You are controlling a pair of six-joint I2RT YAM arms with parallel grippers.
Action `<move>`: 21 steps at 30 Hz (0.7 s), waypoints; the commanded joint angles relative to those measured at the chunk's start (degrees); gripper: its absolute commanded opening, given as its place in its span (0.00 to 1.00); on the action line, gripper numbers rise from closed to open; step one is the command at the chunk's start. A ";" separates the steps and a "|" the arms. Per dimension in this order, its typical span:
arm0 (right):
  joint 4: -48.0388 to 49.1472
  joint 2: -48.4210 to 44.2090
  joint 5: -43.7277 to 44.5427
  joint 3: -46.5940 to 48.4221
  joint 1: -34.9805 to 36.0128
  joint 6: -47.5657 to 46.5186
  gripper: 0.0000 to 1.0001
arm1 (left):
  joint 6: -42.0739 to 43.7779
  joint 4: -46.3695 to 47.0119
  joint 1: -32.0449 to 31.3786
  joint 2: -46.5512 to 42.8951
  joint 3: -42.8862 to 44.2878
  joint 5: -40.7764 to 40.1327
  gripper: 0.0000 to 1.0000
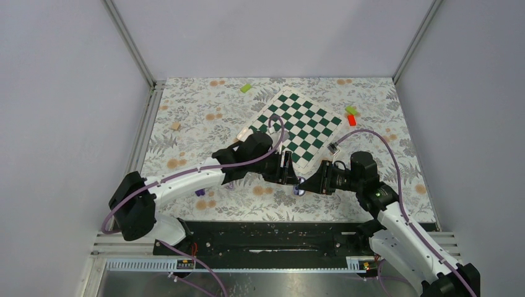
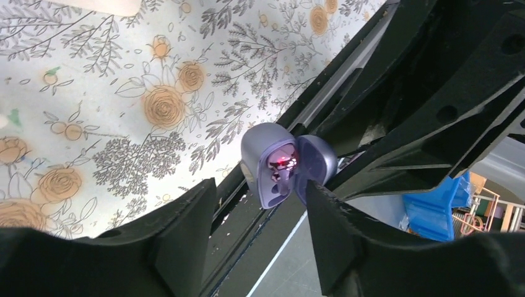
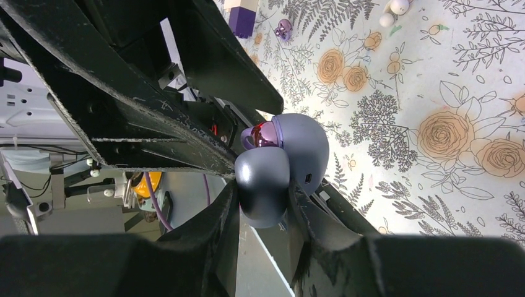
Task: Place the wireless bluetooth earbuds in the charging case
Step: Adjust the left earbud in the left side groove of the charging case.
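The surface (image 1: pixel 186 105) wears a grey leaf print dotted with orange roses. A green-and-white chessboard (image 1: pixel 298 125) lies skewed in its far half, with a pale rounded slab (image 1: pixel 243 134) at the board's left corner. A lime block (image 1: pixel 246 88) sits by the far edge. A green block (image 1: pixel 350 110) and a red block (image 1: pixel 351 120) lie just right of the board. A tan cube (image 1: pixel 176 125) rests toward the left edge. Nearer the near edge stands a stacked block (image 3: pixel 238 15), with a tiny purple bit (image 3: pixel 283 26) beside it.

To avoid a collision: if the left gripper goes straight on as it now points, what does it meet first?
Most likely the open charging case, held in the right gripper straight ahead; exact depth is unclear.
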 commanded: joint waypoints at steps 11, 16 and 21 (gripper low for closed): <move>3.11 1.07 -0.07 0.59 0.31 0.26 0.00 | 0.80 0.70 -0.02 -6.26 1.90 -2.03 0.75; 3.00 0.87 0.27 0.51 0.31 0.21 0.00 | -0.01 2.16 0.64 -7.96 0.58 -2.84 0.73; 1.70 0.39 0.08 0.77 0.31 -0.55 0.00 | -1.18 2.76 2.37 -9.11 -1.44 -3.67 0.72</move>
